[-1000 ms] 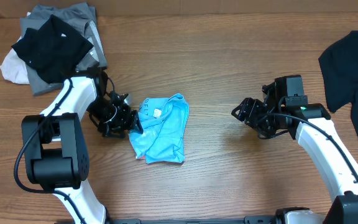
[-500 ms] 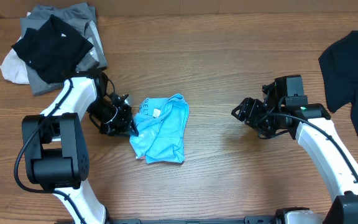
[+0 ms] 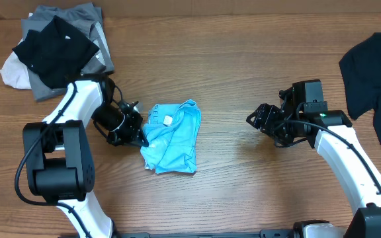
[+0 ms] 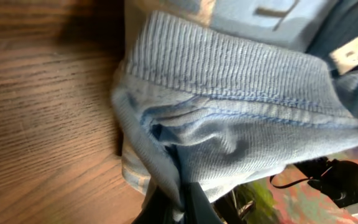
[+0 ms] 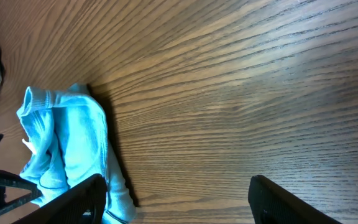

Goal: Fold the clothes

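L gripper [image 3: 141, 137] clamped tight on left edge of crumpled sky-blue T-shirt [image 3: 175, 142], mid table [image 3: 243, 59]; R gripper [image 3: 255, 119] spread wide, empty, well apart. Grasp step; next prob needs lift & spread flat

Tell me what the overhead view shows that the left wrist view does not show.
Only overhead: both arms, the clothes pile at the top left, a black garment at the right edge, and the open right gripper apart from the shirt. Only left wrist: the shirt's ribbed collar and its stitching up close, with a fold pinched between the fingers. Both: the blue shirt on the wooden table, and the left gripper at its edge.
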